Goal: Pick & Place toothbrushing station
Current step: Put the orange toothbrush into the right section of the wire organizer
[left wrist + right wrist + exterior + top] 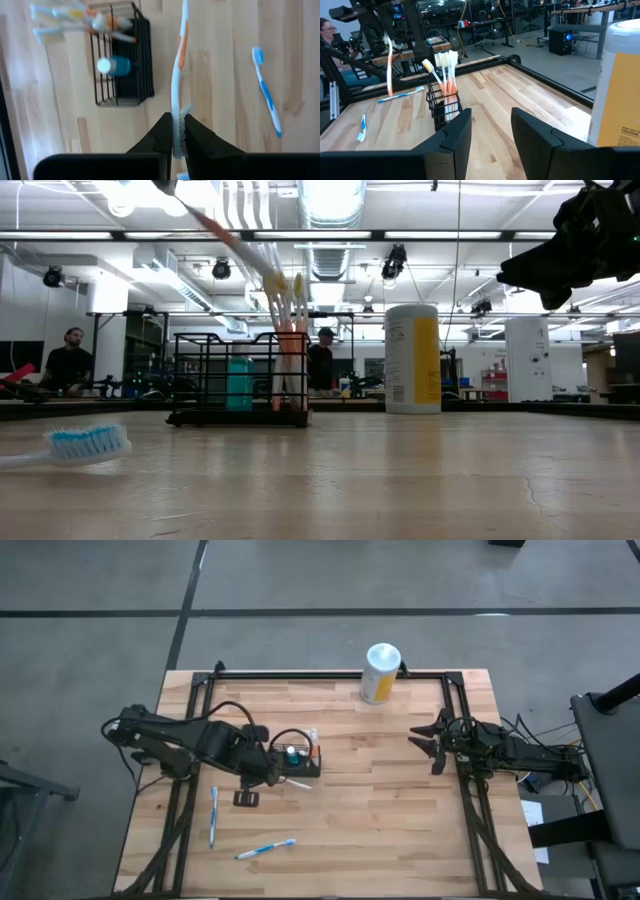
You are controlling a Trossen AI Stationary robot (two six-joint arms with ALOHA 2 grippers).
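Fingers [165, 136] of the left gripper [176, 142] pinched on a white-and-orange brush [178, 75] near its bristle end, handle hanging free toward the table. Held just beside the basket [297, 757], near its open front side, not yet over it. Basket sitting left of table centre, already carrying a few orange-and-white brushes [288, 330] standing bristles-up at one end and a teal bottle [115, 66] in the middle. Best done, judging from this: swing the brush nearer to upright first, since the basket is low and a slanted handle could catch the wire rim or knock the standing brushes. Bring the handle tip over the free space between bottle and brushes, then lower slowly until it meets the floor of the basket. Release only once the brush leans against a wall or its neighbours; otherwise likely to tip out. Keep the wrist clear of the standing heads. Two blue brushes [265, 849] lying on the table nearer the front edge, apart from the basket. Right gripper [432, 743] waiting well off to the right, fingers spread, holding nothing, near a white-and-yellow canister [380, 673].
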